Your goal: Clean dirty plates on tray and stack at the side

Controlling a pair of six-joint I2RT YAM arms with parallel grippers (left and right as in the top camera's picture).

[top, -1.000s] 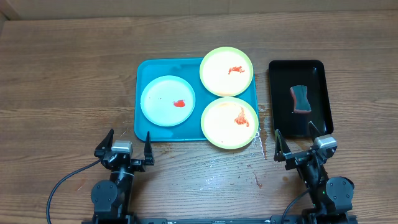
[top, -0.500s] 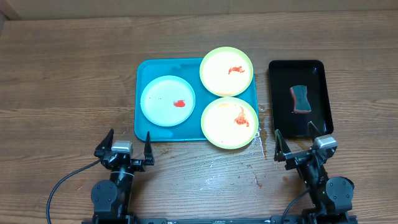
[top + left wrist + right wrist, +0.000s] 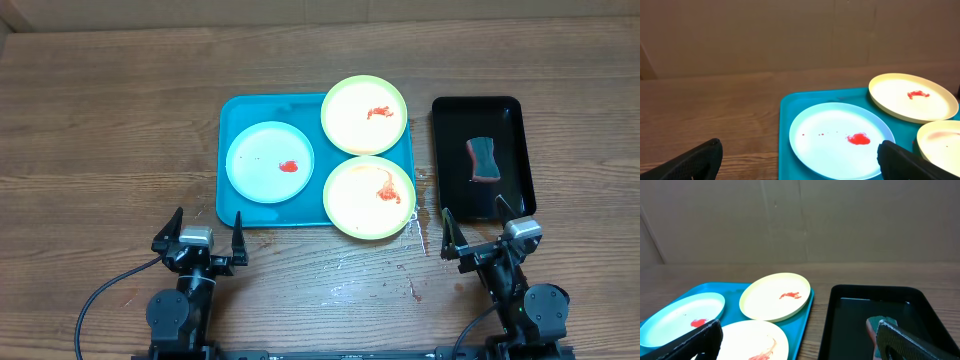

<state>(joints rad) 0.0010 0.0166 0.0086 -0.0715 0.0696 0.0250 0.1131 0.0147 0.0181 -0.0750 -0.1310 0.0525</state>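
The turquoise tray (image 3: 232, 118) lies mid-table and holds three plates. The pale blue-white plate (image 3: 270, 162) sits at its left with a red sauce blob; it also shows in the left wrist view (image 3: 840, 140). A yellow green-rimmed plate (image 3: 364, 114) sits at the back right and another (image 3: 369, 196) at the front right, both smeared red. My left gripper (image 3: 205, 240) is open and empty, near the table's front edge in front of the tray's left end. My right gripper (image 3: 480, 240) is open and empty in front of the black tray.
A narrow black tray (image 3: 484, 158) stands right of the turquoise tray and holds a sponge (image 3: 484, 160) with a green top and reddish underside. Small red sauce specks (image 3: 415, 290) mark the wood near the front. A brown wall (image 3: 800, 220) stands behind the table.
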